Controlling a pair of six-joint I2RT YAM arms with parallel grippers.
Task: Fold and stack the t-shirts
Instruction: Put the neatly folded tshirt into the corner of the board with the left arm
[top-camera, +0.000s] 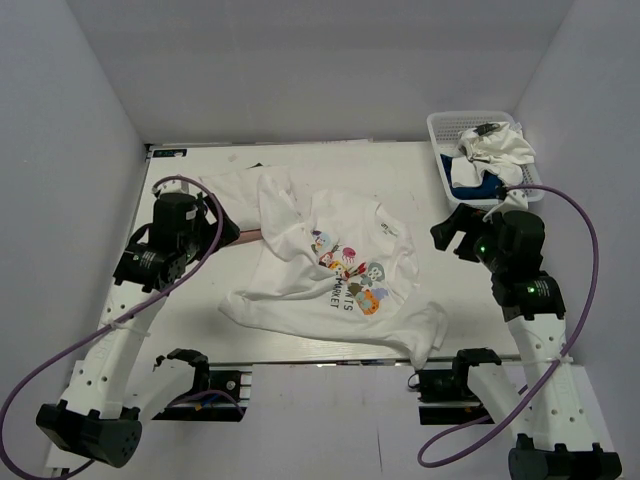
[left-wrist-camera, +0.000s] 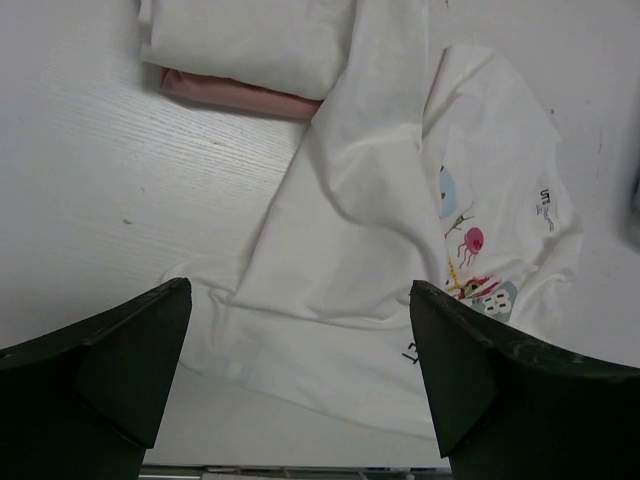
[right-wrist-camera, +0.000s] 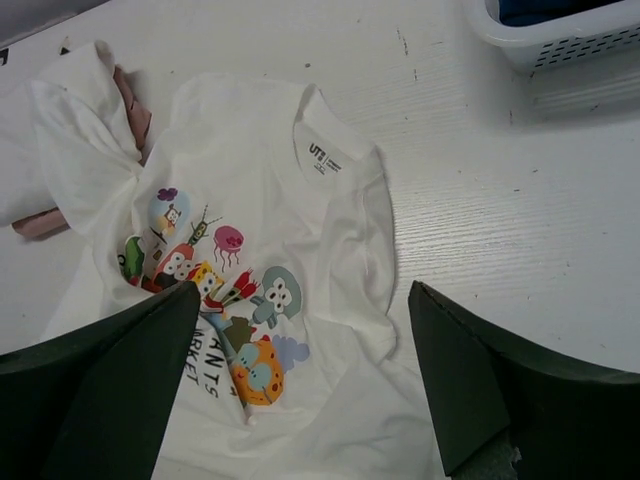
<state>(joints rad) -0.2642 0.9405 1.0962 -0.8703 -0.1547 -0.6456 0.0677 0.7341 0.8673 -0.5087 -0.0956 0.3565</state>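
Observation:
A white t-shirt with a colourful cartoon print (top-camera: 345, 270) lies crumpled and unfolded across the middle of the table; it also shows in the left wrist view (left-wrist-camera: 380, 250) and the right wrist view (right-wrist-camera: 270, 290). At the back left a folded white shirt (left-wrist-camera: 250, 45) lies on a folded pale pink shirt (left-wrist-camera: 235, 95), partly covered by the printed shirt's sleeve. My left gripper (top-camera: 222, 225) hovers open and empty above the left side of the printed shirt. My right gripper (top-camera: 455, 232) hovers open and empty above the shirt's right side.
A white plastic basket (top-camera: 440, 135) at the back right holds crumpled white (top-camera: 497, 148) and dark blue cloth (top-camera: 468, 175); its corner shows in the right wrist view (right-wrist-camera: 560, 35). White walls enclose the table on three sides.

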